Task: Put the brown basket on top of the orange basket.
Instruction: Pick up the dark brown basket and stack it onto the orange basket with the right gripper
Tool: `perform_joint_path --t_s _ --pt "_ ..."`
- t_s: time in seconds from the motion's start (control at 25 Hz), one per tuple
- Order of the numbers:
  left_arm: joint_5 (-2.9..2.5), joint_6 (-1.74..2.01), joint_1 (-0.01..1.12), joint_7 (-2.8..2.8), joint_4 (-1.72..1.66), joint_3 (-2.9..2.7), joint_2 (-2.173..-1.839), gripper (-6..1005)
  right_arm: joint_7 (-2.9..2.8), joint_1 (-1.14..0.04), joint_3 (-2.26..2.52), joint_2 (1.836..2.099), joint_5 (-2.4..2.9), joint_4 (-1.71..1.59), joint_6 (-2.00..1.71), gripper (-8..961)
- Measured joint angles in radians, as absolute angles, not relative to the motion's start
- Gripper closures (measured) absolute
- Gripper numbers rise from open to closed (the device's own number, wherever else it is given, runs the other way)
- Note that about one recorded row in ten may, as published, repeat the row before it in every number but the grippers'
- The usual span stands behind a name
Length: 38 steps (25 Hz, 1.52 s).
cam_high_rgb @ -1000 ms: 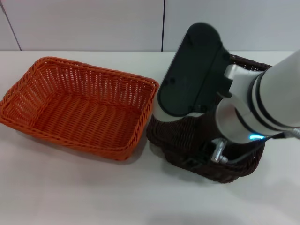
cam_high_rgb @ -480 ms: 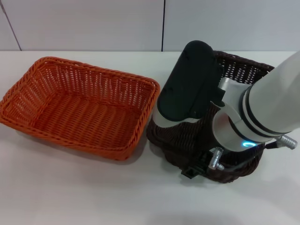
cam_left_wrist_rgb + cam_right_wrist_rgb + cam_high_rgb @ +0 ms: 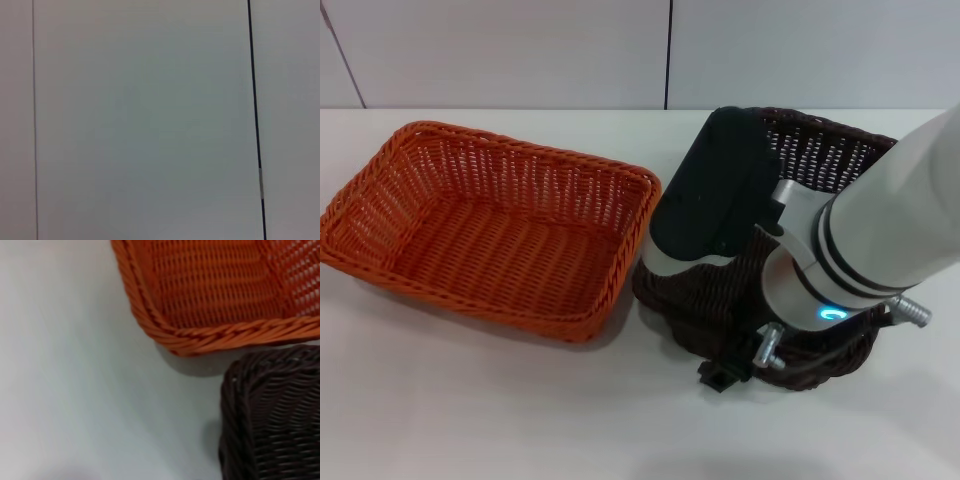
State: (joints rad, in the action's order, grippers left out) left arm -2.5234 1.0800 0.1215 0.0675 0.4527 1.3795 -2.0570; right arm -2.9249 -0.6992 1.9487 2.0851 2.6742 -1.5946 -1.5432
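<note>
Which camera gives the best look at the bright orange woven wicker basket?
The head view: the whole bright orange woven wicker basket shows, rim and inside, on the white table. The right wrist view catches only one corner. The left wrist view shows none of it.

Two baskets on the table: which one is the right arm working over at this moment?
The brown basket, on the robot's right. The right arm covers most of it, while the orange basket sits uncovered beside it on the left.
</note>
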Motion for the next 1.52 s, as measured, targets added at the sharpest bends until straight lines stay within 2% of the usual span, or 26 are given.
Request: perform_joint_path --t_s 0.64,1.04,1.12,1.52 --pt "-2.534 1.078 0.137 0.064 0.43 1.388 -2.057 271 -2.947 -0.751 1.98 2.085 2.687 -1.507 -1.553 386" --pt "-2.534 1.084 0.133 0.067 0.431 1.382 -2.057 271 -2.942 -0.75 1.987 2.083 2.683 -1.548 -1.567 607" --pt "-2.534 1.085 0.132 0.067 0.431 1.381 -2.057 271 -2.94 -0.749 1.99 2.083 2.685 -1.559 -1.579 786" --pt "-2.544 1.09 0.127 0.066 0.431 1.38 -2.057 271 -2.955 -0.732 1.987 2.087 2.786 -1.648 -1.623 807"
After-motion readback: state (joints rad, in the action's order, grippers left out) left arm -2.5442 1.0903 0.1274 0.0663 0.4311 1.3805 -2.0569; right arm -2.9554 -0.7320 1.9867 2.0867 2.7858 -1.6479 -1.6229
